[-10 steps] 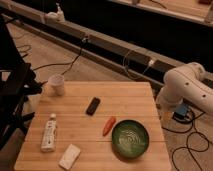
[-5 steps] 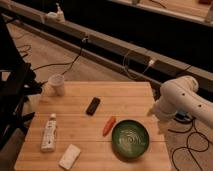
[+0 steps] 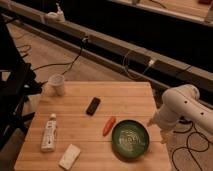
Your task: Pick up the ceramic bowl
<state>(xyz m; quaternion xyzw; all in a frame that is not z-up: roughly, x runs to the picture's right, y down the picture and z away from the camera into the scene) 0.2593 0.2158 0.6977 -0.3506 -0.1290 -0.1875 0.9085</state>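
The ceramic bowl (image 3: 130,139) is round, shallow and dark green with a pale swirl inside. It sits on the wooden table (image 3: 125,97) near the front right corner. My white arm (image 3: 181,104) bends in from the right, beyond the table's right edge. My gripper (image 3: 158,128) hangs at the arm's lower end, just right of the bowl's rim and higher than it. I cannot see it touching the bowl.
An orange carrot-like item (image 3: 108,126) lies just left of the bowl. A black remote (image 3: 93,105), a white cup (image 3: 56,84), a white bottle (image 3: 49,132) and a white block (image 3: 69,156) lie further left. A black frame (image 3: 12,95) stands at the left; cables run across the floor.
My arm has swung down and to the left over the last second, bringing the gripper from beside the table's far right edge to close by the bowl's right rim.
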